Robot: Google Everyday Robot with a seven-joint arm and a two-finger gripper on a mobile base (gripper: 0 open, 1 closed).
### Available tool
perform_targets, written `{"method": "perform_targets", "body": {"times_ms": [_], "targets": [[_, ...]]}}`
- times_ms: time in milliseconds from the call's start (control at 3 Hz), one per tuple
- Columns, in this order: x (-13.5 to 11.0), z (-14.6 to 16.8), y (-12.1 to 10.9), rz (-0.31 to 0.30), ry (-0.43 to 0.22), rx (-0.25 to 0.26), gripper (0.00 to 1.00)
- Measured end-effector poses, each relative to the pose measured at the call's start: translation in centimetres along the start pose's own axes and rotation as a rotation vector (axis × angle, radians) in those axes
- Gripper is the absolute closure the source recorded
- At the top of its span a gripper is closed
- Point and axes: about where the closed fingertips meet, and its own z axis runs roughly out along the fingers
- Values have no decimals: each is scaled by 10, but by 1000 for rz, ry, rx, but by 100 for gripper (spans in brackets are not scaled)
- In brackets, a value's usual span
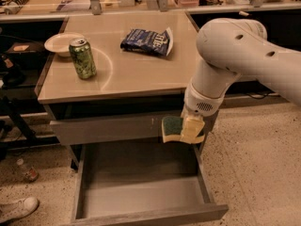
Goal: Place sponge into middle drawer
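The sponge (172, 126), green scrub layer with a pale yellow edge, hangs in my gripper (187, 129) at the right end of the cabinet. The gripper is shut on it, with a pale finger (193, 128) lying across its right side. The sponge is level with the closed upper drawer front (108, 129) and above the right rear corner of the middle drawer (141, 214). That drawer is pulled out wide, and its smooth grey floor (136, 192) is bare. My white arm (235, 51) comes in from the upper right.
On the countertop (136, 74) stand a green can (83, 58) and a white bowl (61, 42) at the left, and a blue snack bag (146, 40) lies at the back. A white shoe (16, 210) and a small bottle (28, 171) lie on the floor at the left.
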Motion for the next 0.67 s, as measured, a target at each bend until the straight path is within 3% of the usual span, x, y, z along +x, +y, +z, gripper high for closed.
{"method": "perform_targets", "body": {"times_ms": [333,667], "targets": [[2,26,11,28,-21,-44,100],[-4,90,34,110,-77,-123,100]]}}
